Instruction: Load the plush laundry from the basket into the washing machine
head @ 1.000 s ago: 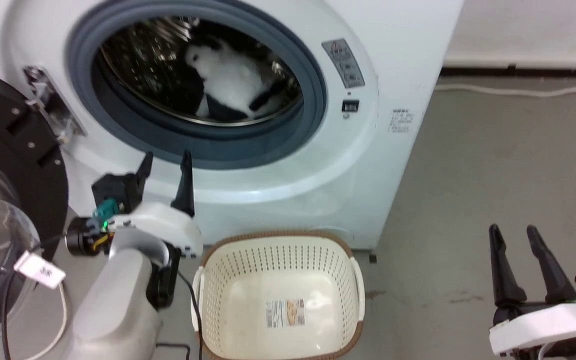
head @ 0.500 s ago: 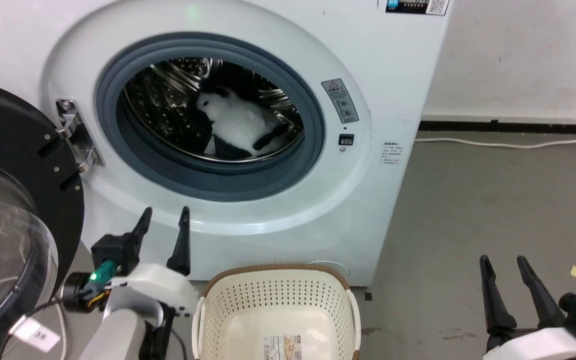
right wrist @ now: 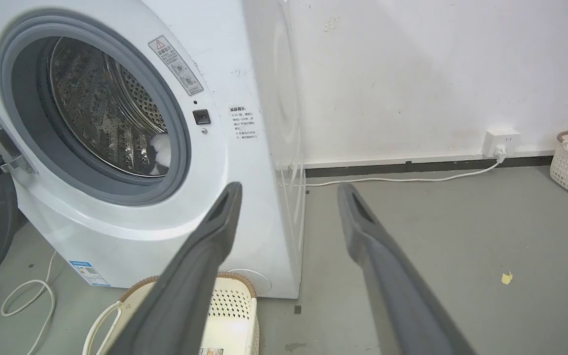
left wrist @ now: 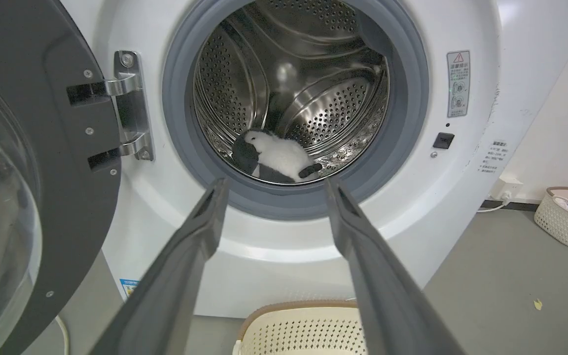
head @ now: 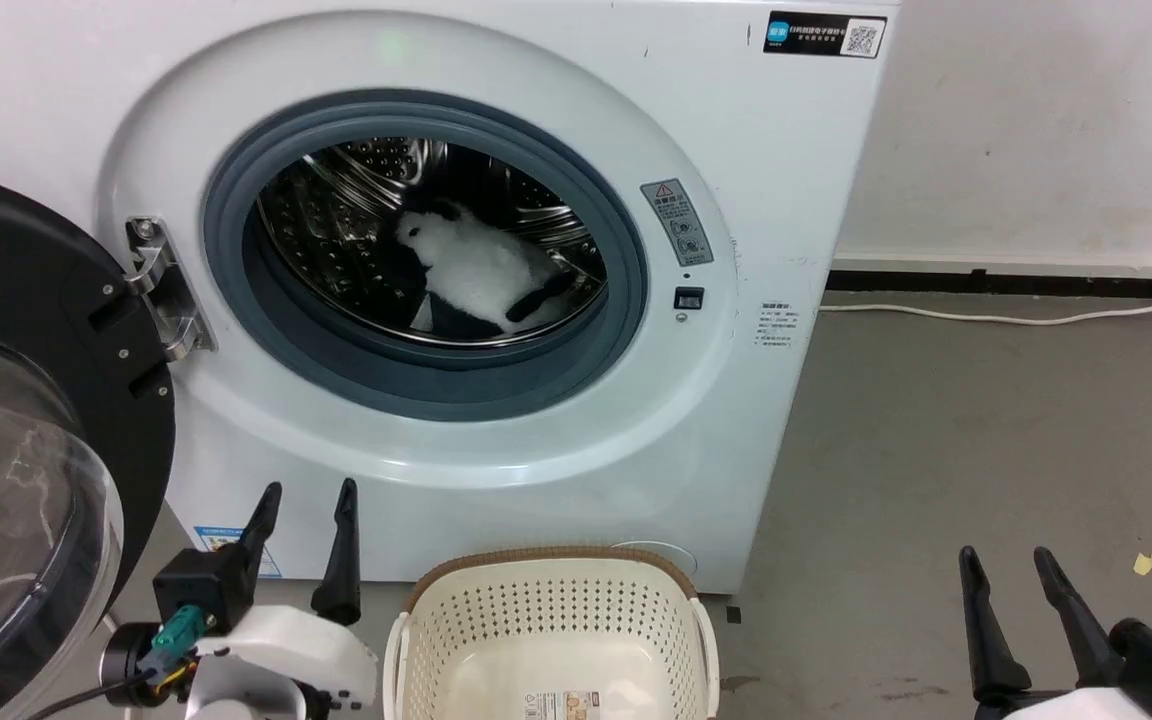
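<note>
The left gripper (head: pixel 308 490) and right gripper (head: pixel 1004 555) both stand spread and empty, low on either side of the bare basket (head: pixel 546 555). In the last second the robot has drawn back, left fingers (head: pixel 340 560) now clear of the porthole (head: pixel 626 270), while the plush laundry (head: pixel 476 265) stays lying in the washing machine (head: pixel 736 150)'s drum (head: pixel 336 210): loading looks done, the door (head: pixel 36 300) still open.

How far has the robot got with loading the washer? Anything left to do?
Loading looks done: the plush toy lies inside the washing machine, and the basket looks empty apart from a label. Nothing is in hand: the left gripper and right gripper are open and empty. Only the open door might need shutting.
</note>
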Available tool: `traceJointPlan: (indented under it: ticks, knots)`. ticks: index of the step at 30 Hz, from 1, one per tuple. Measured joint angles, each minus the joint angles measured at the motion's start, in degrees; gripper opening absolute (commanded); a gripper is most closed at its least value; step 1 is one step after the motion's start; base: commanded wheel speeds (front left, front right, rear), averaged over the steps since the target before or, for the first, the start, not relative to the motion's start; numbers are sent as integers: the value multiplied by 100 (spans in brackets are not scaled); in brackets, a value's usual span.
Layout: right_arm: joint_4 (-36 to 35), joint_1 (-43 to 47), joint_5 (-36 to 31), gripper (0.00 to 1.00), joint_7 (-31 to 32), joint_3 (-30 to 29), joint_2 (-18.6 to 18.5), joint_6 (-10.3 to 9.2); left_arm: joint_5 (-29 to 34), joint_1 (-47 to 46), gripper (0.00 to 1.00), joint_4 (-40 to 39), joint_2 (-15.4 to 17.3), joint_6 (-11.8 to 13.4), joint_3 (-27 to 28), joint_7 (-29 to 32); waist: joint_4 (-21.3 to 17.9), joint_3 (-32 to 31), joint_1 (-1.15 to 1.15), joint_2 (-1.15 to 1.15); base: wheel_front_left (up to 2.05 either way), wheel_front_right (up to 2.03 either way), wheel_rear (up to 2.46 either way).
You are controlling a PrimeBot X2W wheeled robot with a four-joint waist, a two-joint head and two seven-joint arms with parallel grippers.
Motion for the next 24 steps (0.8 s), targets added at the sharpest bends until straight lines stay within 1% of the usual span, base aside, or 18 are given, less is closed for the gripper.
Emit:
traceJointPlan:
  ticks: [9,24]
  knots:
    - [32,130,9,100,-75,-11,0,0,3,408,100,-271,-55,127,-60,0,0,31,0,0,0,0,0]
    - [9,137,10,100,-71,24,0,0,24,462,100,-478,-87,231,-121,0,-8,133,1,0,0,0,0]
